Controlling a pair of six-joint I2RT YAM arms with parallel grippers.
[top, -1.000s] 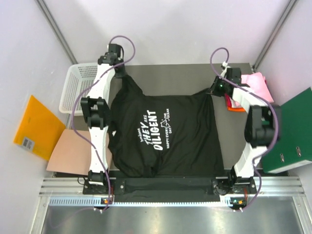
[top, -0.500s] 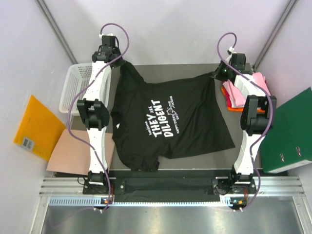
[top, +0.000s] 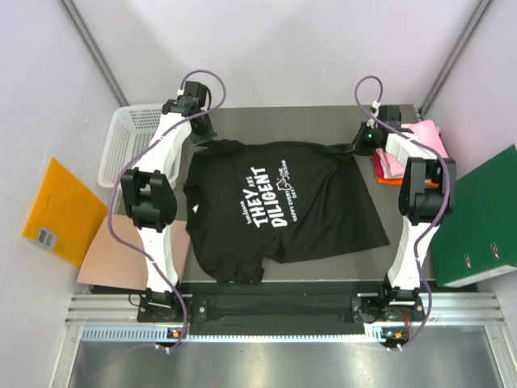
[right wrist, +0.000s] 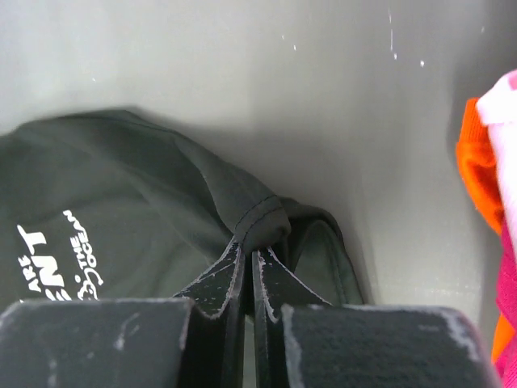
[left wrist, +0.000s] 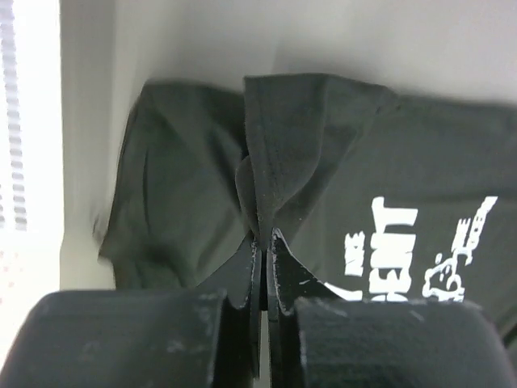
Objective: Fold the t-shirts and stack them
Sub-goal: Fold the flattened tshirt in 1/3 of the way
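Observation:
The black t-shirt [top: 279, 202] with white lettering lies spread on the grey table, print up. My left gripper [top: 203, 139] is shut on its far left corner; the left wrist view shows the jaws [left wrist: 262, 242] pinching a fold of black cloth [left wrist: 283, 145]. My right gripper [top: 359, 145] is shut on the far right corner; the right wrist view shows the hem [right wrist: 262, 222] pinched at the fingertips [right wrist: 249, 252]. Folded pink, white and orange tees [top: 408, 149] are stacked at the far right, also showing at the right wrist view's edge [right wrist: 485, 174].
A white mesh basket [top: 125, 149] stands off the table's far left. A green folder [top: 481, 214] lies at the right. A yellow envelope [top: 56, 210] and a brown card sheet [top: 117, 255] lie at the left. The table [top: 283, 117] has a far edge behind both grippers.
Both grippers carried the shirt's top edge away from the bases, then came back toward them. The shirt now lies flatter, with its near hem drawn off the front edge.

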